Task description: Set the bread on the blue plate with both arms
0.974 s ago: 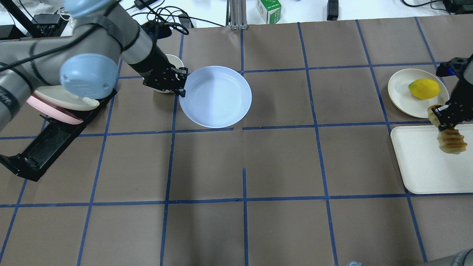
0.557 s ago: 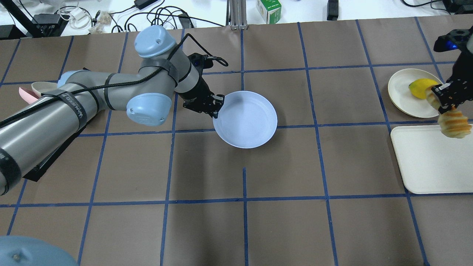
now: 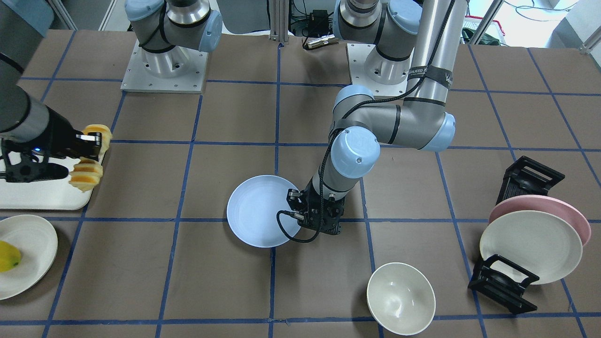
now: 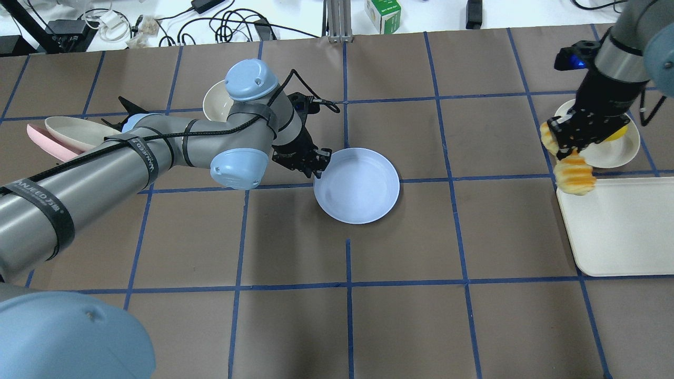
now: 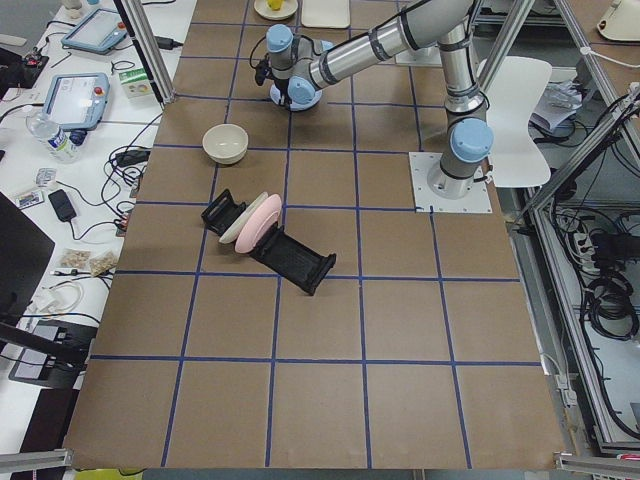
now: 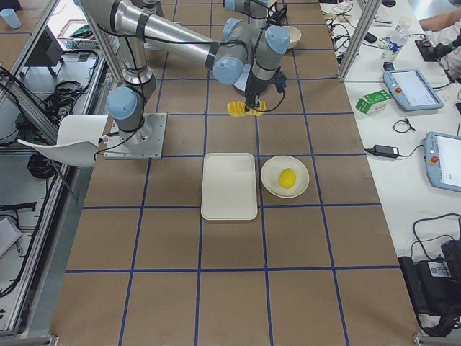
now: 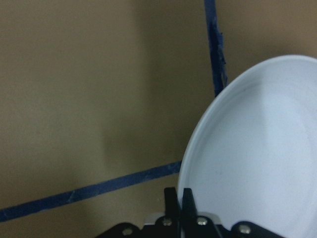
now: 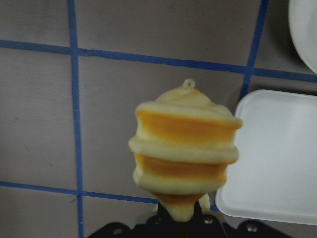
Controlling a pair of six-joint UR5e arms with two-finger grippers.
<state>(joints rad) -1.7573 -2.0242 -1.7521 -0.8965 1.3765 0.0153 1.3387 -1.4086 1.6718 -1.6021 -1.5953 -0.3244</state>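
The blue plate [image 4: 363, 189] lies flat near the table's middle, also in the front view [image 3: 253, 211]. My left gripper [image 4: 320, 160] is starting to open at its left rim; the left wrist view shows the jaws at the plate's edge [image 7: 257, 148]. My right gripper [image 4: 563, 145] is shut on the bread [image 4: 574, 178] around its middle. The loaf hangs bent above the tray's far left corner, clear of the table. It shows in the front view [image 3: 85, 174] and, end-on, in the right wrist view [image 8: 184, 148].
A cream tray [image 4: 616, 231] lies at the right. A cream plate [image 3: 35, 244] with a yellow fruit [image 3: 8, 256] sits beyond it. A cream bowl [image 3: 400, 298] stands far left. A black rack [image 3: 502, 281] holds pink and cream plates.
My left gripper has dragged the blue plate right and nearer me. My right gripper has carried the bread up and leftward, off the tray's edge.
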